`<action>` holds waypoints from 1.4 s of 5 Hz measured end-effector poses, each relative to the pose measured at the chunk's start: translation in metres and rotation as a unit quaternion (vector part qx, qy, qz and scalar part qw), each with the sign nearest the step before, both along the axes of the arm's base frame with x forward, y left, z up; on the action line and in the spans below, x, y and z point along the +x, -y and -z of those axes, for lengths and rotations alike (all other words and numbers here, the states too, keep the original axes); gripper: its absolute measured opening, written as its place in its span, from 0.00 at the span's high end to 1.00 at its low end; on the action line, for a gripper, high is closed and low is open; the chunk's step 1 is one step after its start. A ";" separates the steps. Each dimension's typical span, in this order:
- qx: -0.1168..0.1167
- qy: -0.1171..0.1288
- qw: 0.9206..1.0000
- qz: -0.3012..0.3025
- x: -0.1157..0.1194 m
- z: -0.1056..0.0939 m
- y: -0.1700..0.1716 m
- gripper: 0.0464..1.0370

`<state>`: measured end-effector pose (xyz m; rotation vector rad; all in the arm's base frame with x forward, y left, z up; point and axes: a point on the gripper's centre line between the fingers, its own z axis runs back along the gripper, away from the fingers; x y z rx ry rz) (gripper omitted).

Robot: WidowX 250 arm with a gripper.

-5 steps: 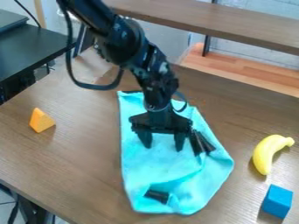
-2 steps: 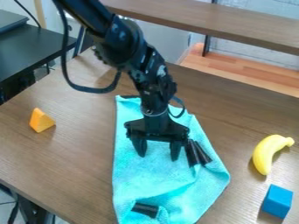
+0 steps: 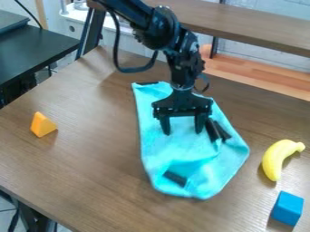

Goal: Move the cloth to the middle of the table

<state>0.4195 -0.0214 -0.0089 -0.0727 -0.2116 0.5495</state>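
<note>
Two fingers of the black gripper [image 3: 182, 128] stood well apart over the upper half of the turquoise fabric cloth [image 3: 181, 152], so the jaws were open, and cloth showed between them. Whether their tips pressed into the fabric could not be told.

The cloth lay on the brown wood-grained surface [image 3: 91, 172], near the centre of the frame and a little to its right. Its long axis ran down the frame, its lower end leaning right, and most of its length lay below the jaws. The spread of the fingers crossed that axis rather than following it. Two narrow black pieces [image 3: 213, 131] lay just beside the right-hand finger, and a short black piece [image 3: 176, 178] sat near the lower end; what they were was unclear.

At the right of the frame were a yellow curved banana [image 3: 277, 159] and, below it, a blue block [image 3: 287, 208]; an orange wedge [image 3: 43, 124] stood at the left, well apart.

The task looked nearly done, the cloth being roughly mid-surface. Any last correction probably called for a short slide along the cloth's length; pushing from the upper half might have bunched the lower end.
</note>
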 end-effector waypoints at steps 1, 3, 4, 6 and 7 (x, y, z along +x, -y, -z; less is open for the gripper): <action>0.000 0.004 0.999 -0.050 0.037 -0.001 -0.014 0.04; 0.000 0.011 0.996 -0.086 0.072 -0.002 -0.024 0.04; 0.000 0.019 0.997 -0.072 0.052 0.000 -0.022 0.04; -0.001 0.021 0.999 0.040 -0.029 0.000 0.012 0.04; -0.004 0.016 0.996 0.087 -0.064 0.000 0.024 0.04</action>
